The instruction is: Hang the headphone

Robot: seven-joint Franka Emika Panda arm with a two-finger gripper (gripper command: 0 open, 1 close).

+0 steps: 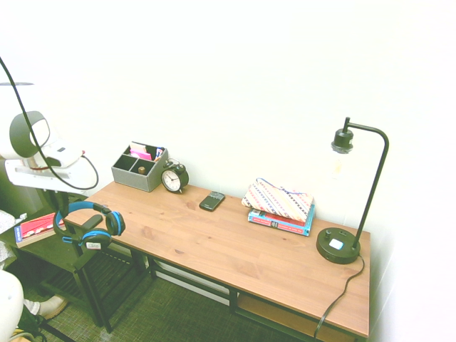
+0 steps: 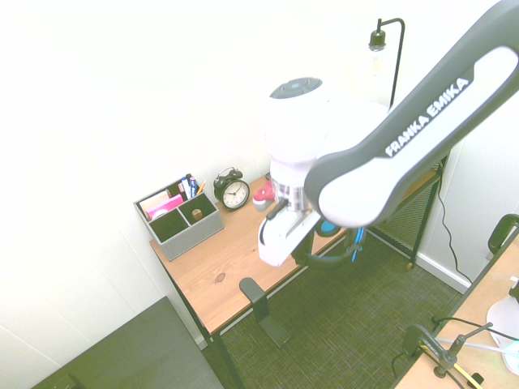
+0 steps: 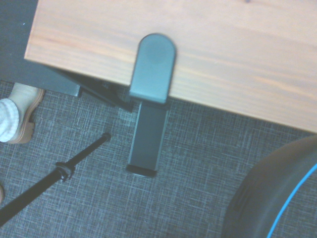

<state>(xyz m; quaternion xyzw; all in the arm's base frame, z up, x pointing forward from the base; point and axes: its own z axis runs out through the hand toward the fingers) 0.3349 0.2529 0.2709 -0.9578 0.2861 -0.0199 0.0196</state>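
The headphone [image 1: 89, 222], with a blue headband and black ear cups, hangs in the air just off the left end of the wooden desk [image 1: 235, 242]. My gripper [image 1: 64, 205] comes down from the left and is shut on its headband. A black hook [image 2: 261, 304] is clamped to that desk end and juts out over the floor; in the wrist view the hook [image 3: 151, 99] lies straight below. One black ear cup with blue trim [image 3: 277, 198] fills that view's corner. In the second exterior view the arm hides most of the headphone [image 2: 331, 229].
On the desk stand a grey organizer [image 1: 139, 169], an alarm clock [image 1: 173, 178], a phone [image 1: 211, 201], a patterned pouch on books [image 1: 279, 206] and a black lamp [image 1: 342, 242]. A low dark side table [image 1: 64, 253] with a red book on it sits beside the desk end.
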